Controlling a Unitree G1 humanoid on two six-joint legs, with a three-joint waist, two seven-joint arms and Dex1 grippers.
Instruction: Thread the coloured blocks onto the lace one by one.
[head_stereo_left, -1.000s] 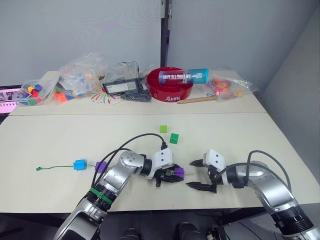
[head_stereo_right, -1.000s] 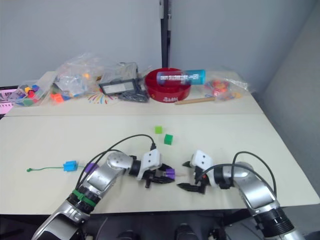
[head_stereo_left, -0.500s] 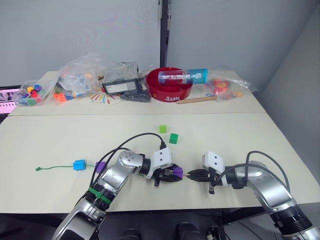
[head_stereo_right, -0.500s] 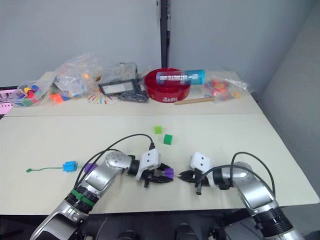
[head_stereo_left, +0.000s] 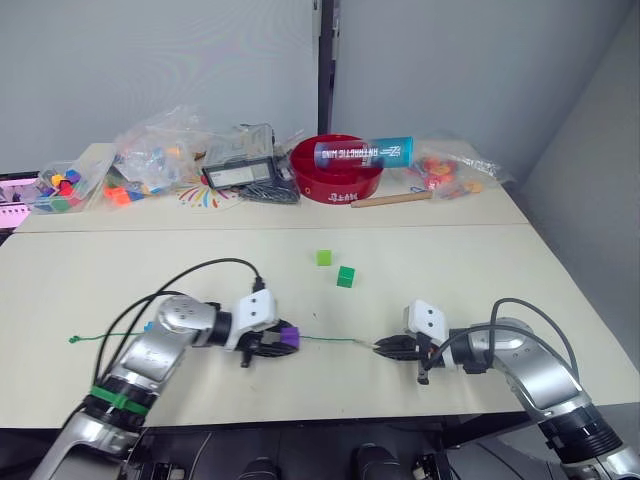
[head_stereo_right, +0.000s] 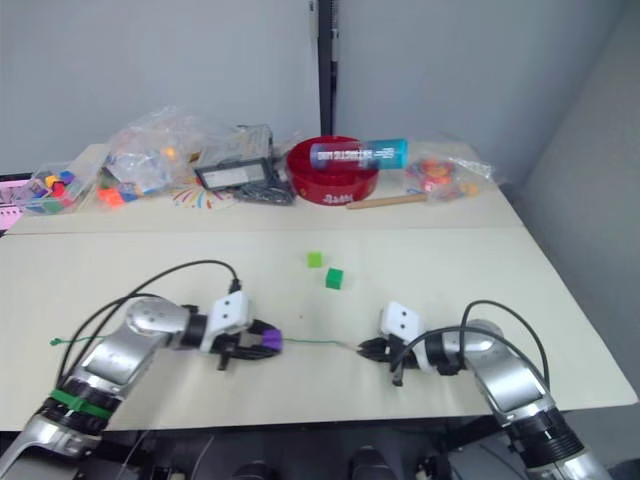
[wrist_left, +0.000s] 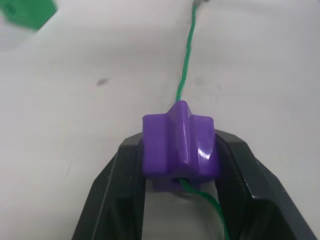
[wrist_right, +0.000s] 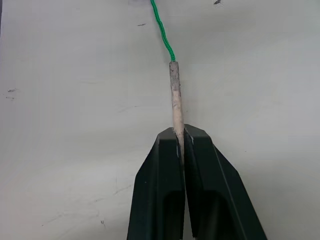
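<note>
The right pincer (head_stereo_left: 381, 347) is clenched on the pale stiff tip (wrist_right: 175, 95) of the lace (head_stereo_left: 330, 340), low over the near part of the counter (head_stereo_left: 480, 270). The left pincer (head_stereo_left: 290, 341) grasps a purple block (head_stereo_left: 288, 337), and the left wrist view shows the green cord entering one face of that block and leaving the other, so this cube is already on the string.

The relation that matters is the line of the lace. Between the two pincers it runs nearly straight across the counter, side to side in front of the robot, with the tip at the right end and the knotted tail (head_stereo_left: 74, 340) far off beyond the left arm. The purple block therefore lies along the lace's own long axis, to the left of the held tip, and sliding it further toward the knot probably means drawing the two pincers apart along that same line.

The light green block (head_stereo_left: 323, 258) and the dark green block (head_stereo_left: 345, 277) sit loose and just beside each other, farther back on the counter, roughly midway between the arms. The right pincer appears a little nearer to them, but it holds the tip, so fetching the next cube would likely fall to the left pincer once it lets go of the purple one.
</note>
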